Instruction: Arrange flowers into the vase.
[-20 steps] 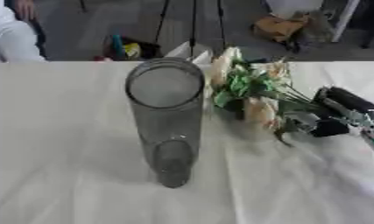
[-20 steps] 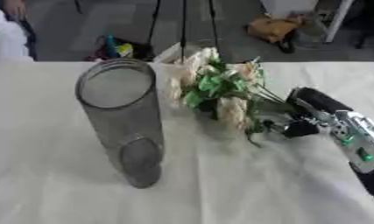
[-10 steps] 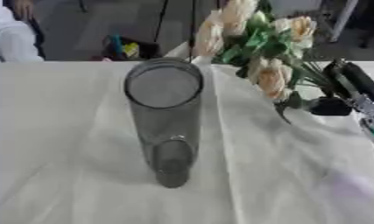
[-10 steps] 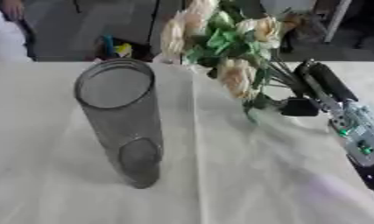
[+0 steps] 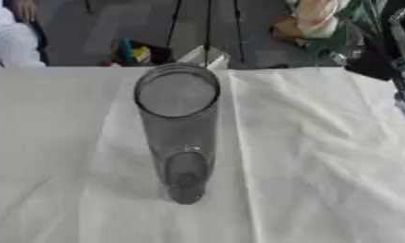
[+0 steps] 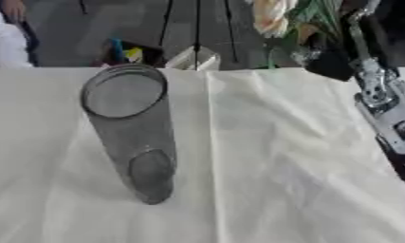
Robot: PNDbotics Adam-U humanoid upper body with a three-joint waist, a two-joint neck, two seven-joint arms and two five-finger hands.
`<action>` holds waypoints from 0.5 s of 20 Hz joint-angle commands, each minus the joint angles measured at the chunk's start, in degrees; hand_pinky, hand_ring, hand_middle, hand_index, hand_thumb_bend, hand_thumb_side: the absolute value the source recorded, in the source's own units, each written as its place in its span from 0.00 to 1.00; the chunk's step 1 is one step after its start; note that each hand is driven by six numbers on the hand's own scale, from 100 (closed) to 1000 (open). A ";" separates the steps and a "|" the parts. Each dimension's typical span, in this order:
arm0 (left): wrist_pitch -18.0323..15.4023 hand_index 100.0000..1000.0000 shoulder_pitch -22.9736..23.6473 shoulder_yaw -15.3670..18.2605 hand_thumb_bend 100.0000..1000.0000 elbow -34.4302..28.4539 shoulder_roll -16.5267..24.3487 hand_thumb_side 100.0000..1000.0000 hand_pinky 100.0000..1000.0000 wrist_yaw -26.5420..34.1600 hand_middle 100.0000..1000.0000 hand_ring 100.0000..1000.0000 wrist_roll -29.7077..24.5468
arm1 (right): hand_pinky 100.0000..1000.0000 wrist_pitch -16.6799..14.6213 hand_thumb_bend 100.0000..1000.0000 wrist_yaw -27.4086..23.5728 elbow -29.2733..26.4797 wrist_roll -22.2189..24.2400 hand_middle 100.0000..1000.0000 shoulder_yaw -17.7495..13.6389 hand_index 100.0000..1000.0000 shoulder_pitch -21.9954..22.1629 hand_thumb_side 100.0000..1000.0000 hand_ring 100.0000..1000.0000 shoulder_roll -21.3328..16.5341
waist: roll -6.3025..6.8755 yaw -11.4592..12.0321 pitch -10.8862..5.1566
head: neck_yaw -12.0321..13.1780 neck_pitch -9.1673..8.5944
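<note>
Bench (image 5: 321, 156) under a creased white cloth, clear glass vase (image 5: 179, 128) standing upright near its middle, right hand (image 6: 326, 57) raised at the far right edge, fingers closed round the stems of pale flowers (image 6: 276, 16) held high beyond the vase

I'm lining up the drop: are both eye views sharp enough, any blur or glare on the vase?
Left eye view: the flowers at the top right are smeared and cut by the edge; the vase rim reads clearly, no strong glare. Right eye view: the right hand is a dark blur under the blooms; the tablecloth is evenly lit with soft creases.
</note>
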 commanded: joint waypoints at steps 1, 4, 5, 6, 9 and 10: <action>-0.05 0.90 -0.44 -0.08 0.00 -1.04 1.36 1.00 0.52 0.37 0.74 0.65 0.09 | 0.00 3.46 0.49 -4.61 -4.39 -2.11 0.00 0.04 0.00 -3.36 0.58 0.00 -0.61 | -0.06 -0.05 -2.39 | -0.11 0.21; -0.08 0.90 -0.43 -0.10 0.00 -1.04 1.50 1.00 0.52 0.54 0.74 0.65 0.10 | 0.00 6.15 0.45 -8.34 -6.25 -4.40 0.00 0.67 0.00 -6.41 0.55 0.00 1.39 | -0.12 -0.07 -2.82 | -0.23 0.51; -0.07 0.90 -0.42 -0.10 0.00 -1.04 1.53 1.00 0.52 0.60 0.74 0.65 0.10 | 0.00 6.76 0.45 -9.42 -6.73 -5.22 0.00 0.91 0.00 -7.35 0.54 0.00 2.07 | -0.16 -0.11 -2.94 | -0.25 0.57; -0.06 0.90 -0.44 -0.11 0.00 -1.04 1.56 1.00 0.52 0.65 0.74 0.65 0.10 | 0.00 7.17 0.44 -10.31 -7.21 -5.99 0.00 1.15 0.00 -8.20 0.53 0.00 2.67 | -0.20 -0.14 -3.05 | -0.26 0.60; -0.02 0.90 -0.48 -0.15 0.00 -1.04 1.66 1.00 0.52 0.80 0.74 0.64 0.08 | 0.00 7.79 0.42 -12.43 -8.45 -8.40 0.00 1.76 0.00 -10.65 0.51 0.00 4.57 | -0.26 -0.14 -3.36 | -0.32 0.70; -0.02 0.90 -0.47 -0.16 0.00 -1.04 1.69 1.00 0.52 0.86 0.74 0.64 0.08 | 0.00 7.80 0.41 -13.14 -8.87 -9.17 0.00 1.90 0.00 -11.49 0.49 0.00 5.28 | -0.28 -0.09 -3.50 | -0.42 0.73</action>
